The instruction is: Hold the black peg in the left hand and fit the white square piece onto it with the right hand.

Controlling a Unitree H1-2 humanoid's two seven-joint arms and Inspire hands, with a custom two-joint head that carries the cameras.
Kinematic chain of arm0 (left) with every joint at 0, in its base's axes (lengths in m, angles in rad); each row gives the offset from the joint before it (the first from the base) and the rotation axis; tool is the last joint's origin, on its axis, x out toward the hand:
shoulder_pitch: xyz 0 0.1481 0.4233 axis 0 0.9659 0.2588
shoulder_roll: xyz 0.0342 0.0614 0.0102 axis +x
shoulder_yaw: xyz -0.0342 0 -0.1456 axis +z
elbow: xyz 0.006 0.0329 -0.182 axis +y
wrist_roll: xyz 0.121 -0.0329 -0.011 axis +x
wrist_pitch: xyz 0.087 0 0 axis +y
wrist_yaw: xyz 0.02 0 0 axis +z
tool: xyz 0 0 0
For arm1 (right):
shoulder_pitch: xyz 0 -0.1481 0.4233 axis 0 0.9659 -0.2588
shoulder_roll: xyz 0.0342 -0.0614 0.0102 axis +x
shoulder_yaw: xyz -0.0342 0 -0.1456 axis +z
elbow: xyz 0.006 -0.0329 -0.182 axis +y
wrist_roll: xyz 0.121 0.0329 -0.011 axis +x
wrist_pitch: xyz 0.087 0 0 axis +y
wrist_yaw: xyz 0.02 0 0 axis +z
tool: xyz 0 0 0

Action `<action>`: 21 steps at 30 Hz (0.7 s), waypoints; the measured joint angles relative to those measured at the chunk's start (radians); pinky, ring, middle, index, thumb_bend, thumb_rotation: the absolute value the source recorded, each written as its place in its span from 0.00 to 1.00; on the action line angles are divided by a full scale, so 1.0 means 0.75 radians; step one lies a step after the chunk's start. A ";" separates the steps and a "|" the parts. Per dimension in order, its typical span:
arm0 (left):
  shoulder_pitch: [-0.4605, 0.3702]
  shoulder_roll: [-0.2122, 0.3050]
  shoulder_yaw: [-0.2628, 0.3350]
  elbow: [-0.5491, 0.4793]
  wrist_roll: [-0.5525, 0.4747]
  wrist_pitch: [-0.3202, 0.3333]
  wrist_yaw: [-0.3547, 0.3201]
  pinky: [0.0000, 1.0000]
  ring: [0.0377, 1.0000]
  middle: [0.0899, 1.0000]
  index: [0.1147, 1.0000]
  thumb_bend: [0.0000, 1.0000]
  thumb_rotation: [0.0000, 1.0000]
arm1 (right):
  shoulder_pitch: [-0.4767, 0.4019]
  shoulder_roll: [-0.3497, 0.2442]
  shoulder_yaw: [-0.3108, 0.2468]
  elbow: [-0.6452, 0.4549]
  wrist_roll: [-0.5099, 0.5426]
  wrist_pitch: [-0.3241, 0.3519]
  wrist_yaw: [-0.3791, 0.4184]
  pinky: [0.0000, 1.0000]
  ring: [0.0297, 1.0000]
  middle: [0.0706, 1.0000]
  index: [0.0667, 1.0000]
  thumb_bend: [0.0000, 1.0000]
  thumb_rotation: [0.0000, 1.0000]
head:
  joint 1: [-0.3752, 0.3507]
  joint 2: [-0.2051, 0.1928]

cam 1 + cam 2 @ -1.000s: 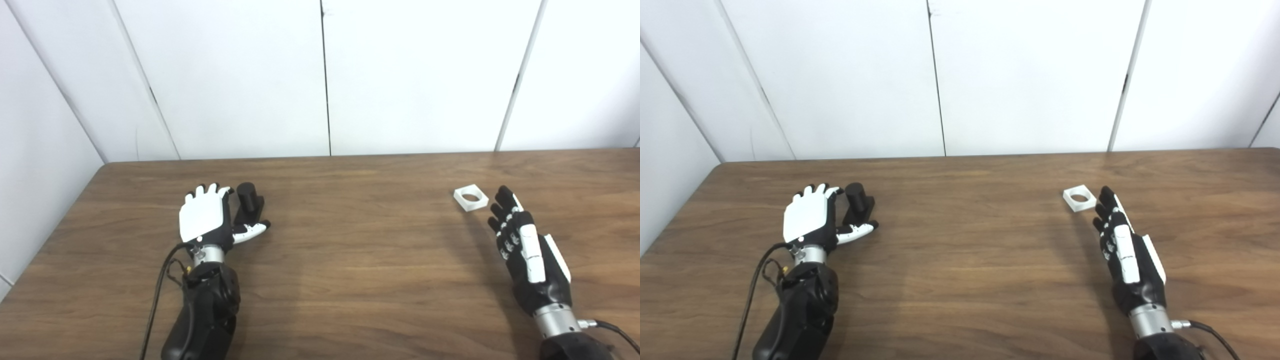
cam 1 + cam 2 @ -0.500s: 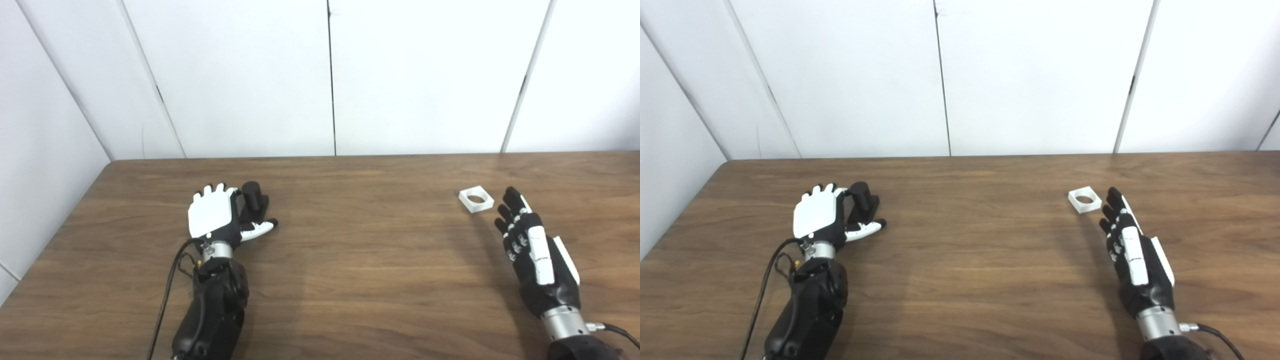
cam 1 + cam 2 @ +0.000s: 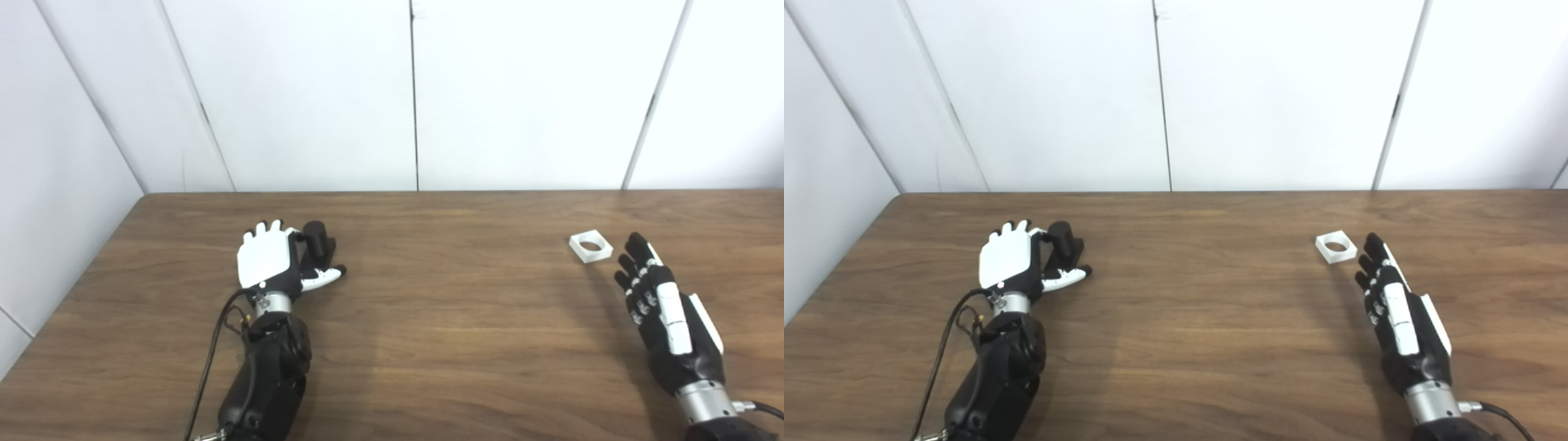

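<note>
Left hand (image 3: 264,262) sits spread right beside the black peg (image 3: 316,239) – not gripping. The white square piece (image 3: 590,247) lies just far-left of the right hand (image 3: 664,312) – also spread, empty

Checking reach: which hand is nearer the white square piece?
Right. The right hand hovers just beside the white square piece, fingertips near it, not touching. The left hand is far across the table, by the black peg.

Wooden table (image 3: 441,343) bore black peg (image 3: 317,240) upright at far left, white square piece (image 3: 590,247) flat at far right.
</note>
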 measured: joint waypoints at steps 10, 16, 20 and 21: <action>-0.007 -0.003 -0.013 0.000 -0.031 -0.009 0.039 0.98 1.00 0.91 0.52 0.77 0.37 | 0.001 -0.003 -0.001 -0.002 0.002 0.000 0.010 1.00 1.00 1.00 0.97 0.62 0.86 | 0.008 0.016; -0.008 -0.002 -0.021 -0.003 -0.038 -0.012 0.051 0.98 0.99 0.89 0.52 0.75 0.34 | 0.003 -0.007 0.000 -0.003 0.001 0.000 0.013 1.00 1.00 1.00 0.98 0.64 0.86 | 0.010 0.022; -0.008 -0.001 -0.031 -0.005 -0.061 -0.012 0.065 0.98 0.98 0.88 0.51 0.75 0.31 | 0.004 -0.010 0.001 -0.003 0.001 0.000 0.020 1.00 1.00 1.00 0.98 0.64 0.84 | 0.010 0.027; -0.008 -0.001 -0.032 -0.005 -0.068 -0.013 0.068 0.98 0.98 0.88 0.50 0.75 0.30 | 0.004 -0.010 0.001 -0.004 0.001 0.000 0.021 1.00 1.00 1.00 0.98 0.65 0.84 | 0.010 0.027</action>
